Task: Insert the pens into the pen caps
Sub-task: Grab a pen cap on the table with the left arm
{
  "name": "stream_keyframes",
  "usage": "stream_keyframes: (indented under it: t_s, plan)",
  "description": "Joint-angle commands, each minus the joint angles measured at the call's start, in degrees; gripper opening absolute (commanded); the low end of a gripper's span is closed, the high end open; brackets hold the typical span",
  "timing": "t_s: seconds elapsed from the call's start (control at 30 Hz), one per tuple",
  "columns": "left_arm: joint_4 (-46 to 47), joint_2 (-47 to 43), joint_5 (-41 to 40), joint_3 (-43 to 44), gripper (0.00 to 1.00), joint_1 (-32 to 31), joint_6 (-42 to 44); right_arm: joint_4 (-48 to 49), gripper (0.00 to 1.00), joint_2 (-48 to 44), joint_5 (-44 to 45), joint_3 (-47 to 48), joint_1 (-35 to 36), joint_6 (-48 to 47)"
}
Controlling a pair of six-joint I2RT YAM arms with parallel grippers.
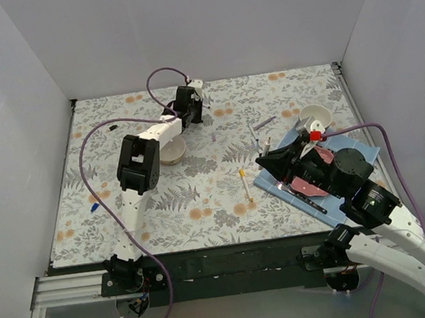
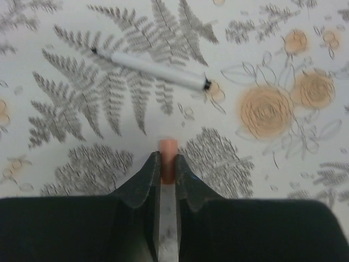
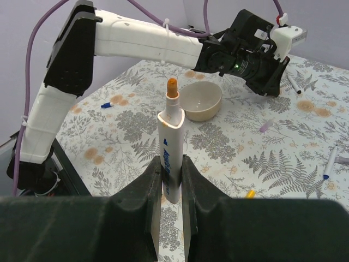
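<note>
In the left wrist view, the left gripper point(image 2: 167, 158) is seen closed on a short orange-pink plastic cap point(image 2: 168, 144). The cap is pinched between the two dark fingers, and its far end sticks out over a cloth printed with grey ferns and orange flowers point(image 2: 272, 164). Just beyond the cap and apart from it, a white-barrelled marker pen with black ends point(image 2: 152, 70) is laid flat on the cloth. This grip cannot be made out in the overhead view, where the white-and-black left arm point(image 1: 149, 147) is stretched to the far side of the table and its fingers are hidden under the wrist.

In the right wrist view, the right gripper point(image 3: 170, 164) is shown clamped on a white marker pen with an orange tip point(image 3: 172, 128), which is held upright with the bare tip uppermost. A round beige bowl point(image 3: 202, 101) is seen below the left arm, a small blue cap point(image 3: 107, 105) to its left, and a small purple cap point(image 3: 264, 127) to its right.

The overhead view adds a white pen with a yellow end point(image 1: 245, 184) lying near the middle, and a blue mat point(image 1: 367, 157) and a white bowl point(image 1: 316, 115) on the right.

The table is covered by the cloth and enclosed on three sides by plain pale walls point(image 1: 203, 20). A black rail point(image 1: 232, 259) runs along the near edge.
</note>
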Motion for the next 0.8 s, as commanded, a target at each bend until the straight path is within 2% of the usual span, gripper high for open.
stream_keyframes:
  t_s: [0.0,0.17,0.3,0.4,0.47,0.5,0.57,0.6,0.63,0.77]
  plan:
    - [-9.02,-6.73,-0.55,-10.51,0.0,-2.81,-5.66,0.48,0.01,-0.98,0.34,0.74,-0.15,1.97]
    - [-4.19,-20.77,0.51,-24.73,0.0,-4.22,-12.62,0.82,0.01,-1.51,-1.59,-5.14,-0.24,6.18]
    - [-0.59,-29.76,0.86,-32.22,0.0,-4.14,-17.63,2.85,0.01,-1.07,-1.5,-9.89,-0.24,8.3]
    - [3.36,-37.82,5.68,-38.01,0.0,-4.22,-22.2,8.02,0.01,1.3,-2.55,-12.62,-0.24,9.27]
    - [10.55,-42.23,11.46,-42.5,0.0,-4.14,-26.41,13.1,0.01,4.02,-5.89,-14.2,-0.24,10.32]
    - [13.45,-47.48,13.5,-47.31,0.0,-4.22,-28.17,14.79,0.01,5.16,-7.03,-14.55,-0.24,10.85]
    - [23.82,-52.95,18.76,-53.04,0.0,-4.22,-33.25,20.48,0.01,8.68,-10.02,-15.95,-0.24,12.16]
    - [27.16,-57.68,20.27,-58.2,0.0,-4.31,-34.76,21.91,0.01,9.99,-10.9,-16.22,-0.24,12.6]
    - [33.98,-60.33,21.77,-60.43,0.0,-4.31,-36.43,23.57,0.01,12.44,-12.56,-16.49,-0.33,12.78]
    - [46.68,-68.17,27.04,-69.05,0.0,-4.93,-43.03,30.87,0.01,18.08,-18.37,-16.49,-0.42,13.66]
